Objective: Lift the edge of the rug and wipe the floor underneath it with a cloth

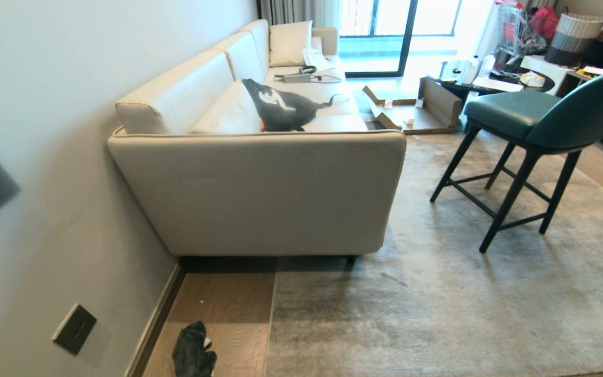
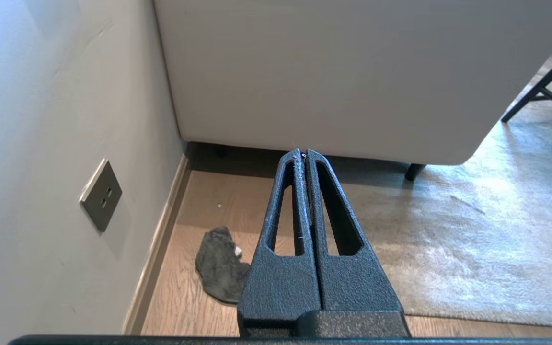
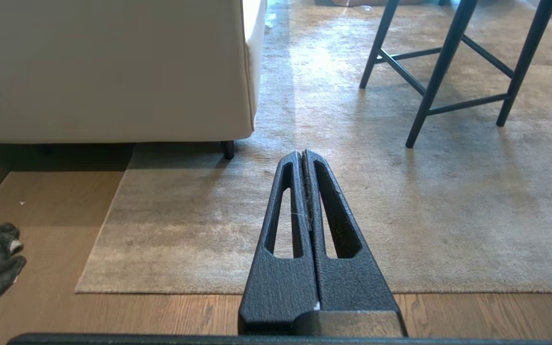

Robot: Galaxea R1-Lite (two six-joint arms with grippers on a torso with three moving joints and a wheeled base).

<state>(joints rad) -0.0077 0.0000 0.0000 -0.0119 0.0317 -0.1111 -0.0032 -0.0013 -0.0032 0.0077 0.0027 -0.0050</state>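
While both claws, left gripper (image 2: 303, 154) and right gripper (image 3: 302, 154), sit pressed together, the soft, light cloth (image 2: 221, 270) suits mid-bunch pinching; the floppy rug edge (image 3: 101, 235) lifts best by its corner.

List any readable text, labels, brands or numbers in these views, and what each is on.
None can be read.
Black object on the sofa: white markings, no letters can be made out.
Papers on the sofa's far seat and on the dark table: too small to read.
Wall plates: blank.
Cloth, rug edge, both pincers: no markings.
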